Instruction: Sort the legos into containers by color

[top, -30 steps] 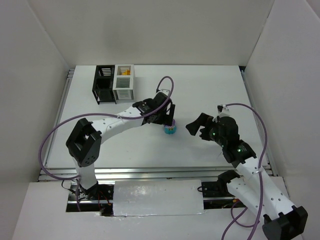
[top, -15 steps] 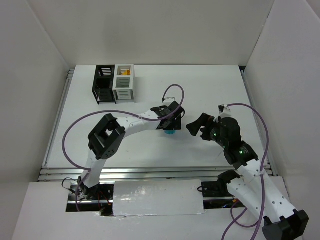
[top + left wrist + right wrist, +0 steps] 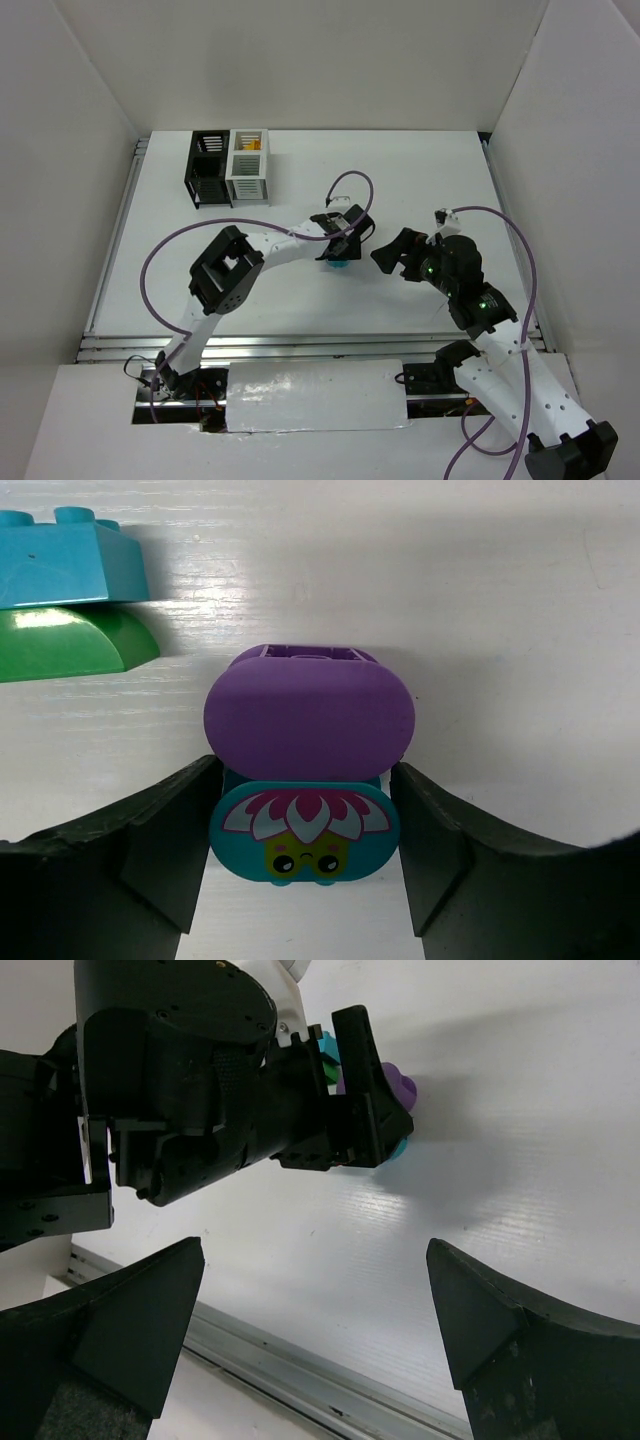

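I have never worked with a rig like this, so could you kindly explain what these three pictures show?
Two robot arms are bolted at the near edge of a white table. The overhead picture looks down from above and behind them; the other two come from a camera on each wrist, so each sees its own fingers. At the far left stand a black bin and a white bin, joined, with something orange in the white one. The left gripper has its fingers on either side of a teal printed piece lying against a purple brick; whether it grips yet I cannot tell. A teal brick and a green brick lie nearby. The right gripper hangs open, holding nothing.
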Robot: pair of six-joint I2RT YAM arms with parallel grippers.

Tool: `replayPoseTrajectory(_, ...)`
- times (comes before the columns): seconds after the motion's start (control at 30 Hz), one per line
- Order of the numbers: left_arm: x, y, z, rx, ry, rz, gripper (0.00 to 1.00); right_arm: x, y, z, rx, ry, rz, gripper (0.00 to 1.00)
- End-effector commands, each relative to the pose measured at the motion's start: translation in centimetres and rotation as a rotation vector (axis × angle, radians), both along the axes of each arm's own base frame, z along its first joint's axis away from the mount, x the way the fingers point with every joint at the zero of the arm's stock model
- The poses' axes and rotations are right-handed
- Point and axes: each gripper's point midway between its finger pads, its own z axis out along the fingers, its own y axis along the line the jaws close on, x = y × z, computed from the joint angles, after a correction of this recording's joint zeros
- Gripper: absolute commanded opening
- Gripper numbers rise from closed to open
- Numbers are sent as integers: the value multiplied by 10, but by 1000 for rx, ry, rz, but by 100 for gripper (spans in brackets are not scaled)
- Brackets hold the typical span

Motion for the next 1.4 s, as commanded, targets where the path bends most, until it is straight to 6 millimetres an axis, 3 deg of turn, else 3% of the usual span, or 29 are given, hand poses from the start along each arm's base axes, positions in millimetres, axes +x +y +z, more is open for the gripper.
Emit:
replayPoseTrajectory(0.0,-4,-2,-10,7,16,2,78,4,2,13,10,-56,15,100)
replayPoseTrajectory(0.1,-6,-3,-11,-7,10,-33,43,4,3,15,26,-64,8,100)
replayPoseTrajectory(0.13,-8,-8,0,-28,-2,-72,16,4,3,14,33,-64,8,100)
replayPoseTrajectory(0.2,-15,-5,4,-37,-20,-121,0,3,3,18,58,-73,-6,100)
replayPoseTrajectory(0.23,-9,-12,34,-90,-104,-163,0,5,-1,20,64,-77,-36,100)
replayPoseTrajectory(0.27,-21,-4,28,-82,-110,-197,0,6,-4,23,76,-83,-62,100)
replayPoseTrajectory(0.3,-22,-5,39,-111,-151,-236,0,6,-7,28,103,-90,-90,100)
replayPoseTrajectory(0.33,-17,-15,88,-216,-288,-295,0,7,-12,32,109,-104,-124,100)
replayPoseTrajectory(0.37,-31,-3,76,-217,-299,-337,0,7,-14,35,118,-109,-138,100)
replayPoseTrajectory(0.4,-35,-2,89,-225,-367,-427,0,7,-16,42,142,-120,-156,100)
replayPoseTrajectory(0.43,-43,-2,123,-293,-461,-478,0,7,-17,46,149,-125,-163,100)
replayPoseTrajectory(0.5,-68,-4,134,-389,-553,-626,0,8,-16,53,164,-125,-162,100)
replayPoseTrajectory(0.53,-78,-1,154,-405,-630,-703,0,8,-14,55,165,-121,-152,100)
replayPoseTrajectory(0.63,-107,3,159,-459,-697,-853,0,10,4,54,138,-42,-61,99)
replayPoseTrajectory(0.67,-112,2,162,-470,-711,-885,0,14,10,42,112,24,-37,98)
replayPoseTrajectory(0.8,-133,-4,173,-506,-746,-1034,0,2,30,41,106,88,90,97)
replayPoseTrajectory(0.97,-141,-12,186,-514,-759,-1124,0,-11,49,30,96,145,206,97)
replayPoseTrajectory(1.1,-140,-16,191,-492,-747,-1158,0,-37,79,26,108,184,388,96)
replayPoseTrajectory(1.27,-142,-16,196,-489,-761,-1183,0,-44,89,18,81,189,428,94)
replayPoseTrajectory(1.37,-147,-16,201,-495,-768,-1206,0,-46,95,17,103,182,463,74)
